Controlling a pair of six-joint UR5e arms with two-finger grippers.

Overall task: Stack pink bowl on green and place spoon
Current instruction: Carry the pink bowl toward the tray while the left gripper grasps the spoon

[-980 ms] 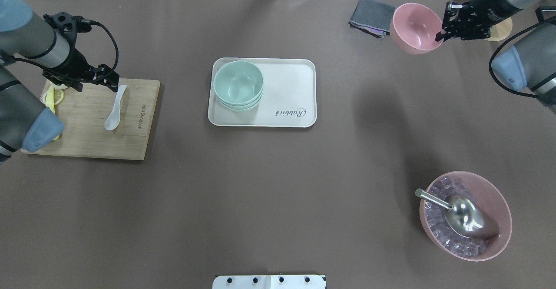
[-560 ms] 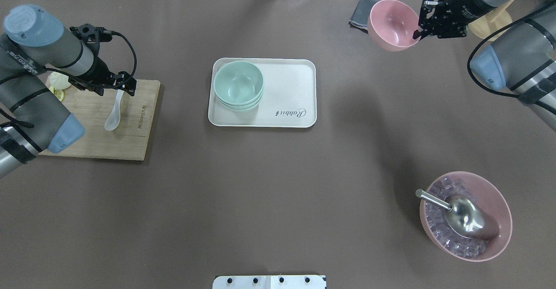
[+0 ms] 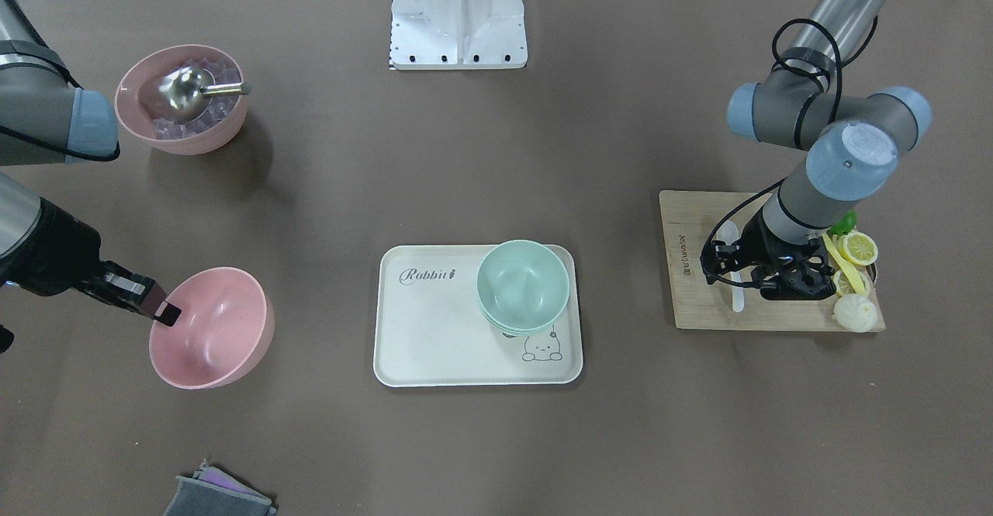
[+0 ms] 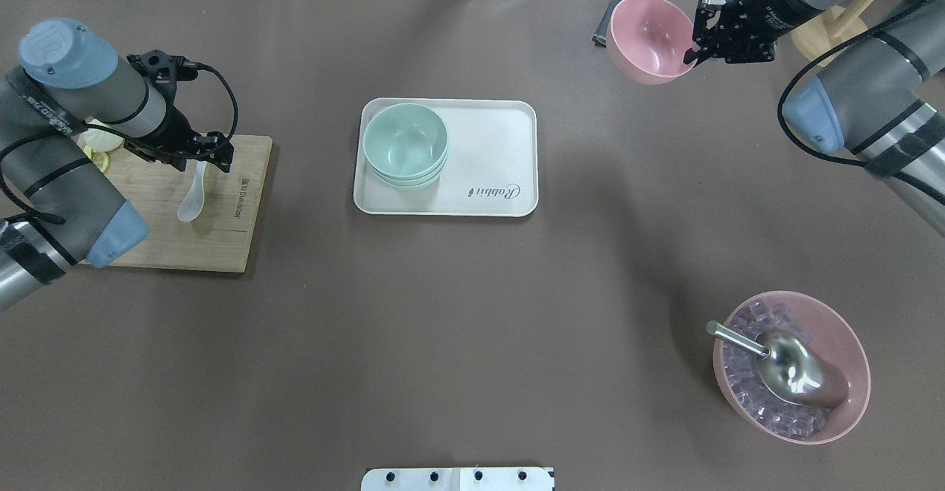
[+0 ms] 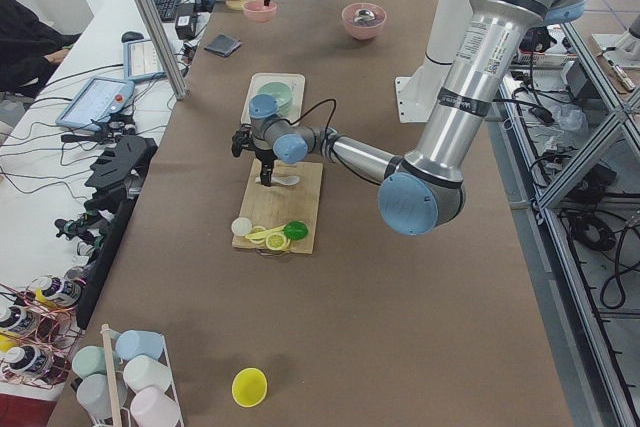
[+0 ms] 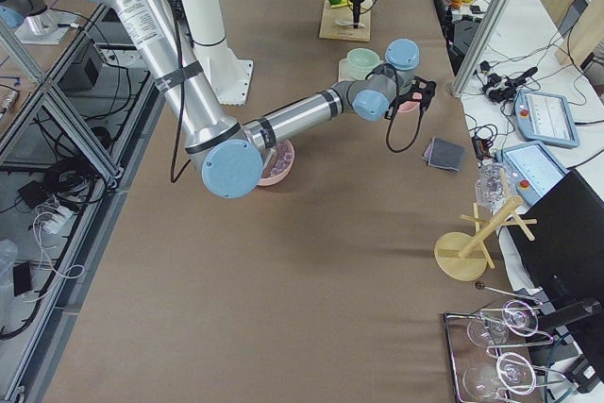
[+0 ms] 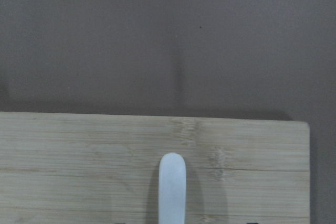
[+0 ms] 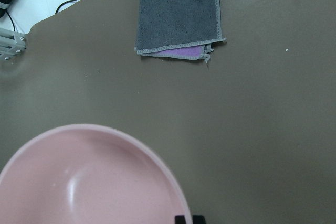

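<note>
Pink bowl (image 4: 650, 33): round, glossy, smooth inside.

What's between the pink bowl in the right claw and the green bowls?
Nothing in the way. The overhead view shows only bare table and the tray's open half between the pink bowl and the green bowl.

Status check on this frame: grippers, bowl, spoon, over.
Right gripper shut on pink bowl rim, bowl aloft. Left gripper over spoon handle, grip unclear. Green bowl empty on tray.
</note>
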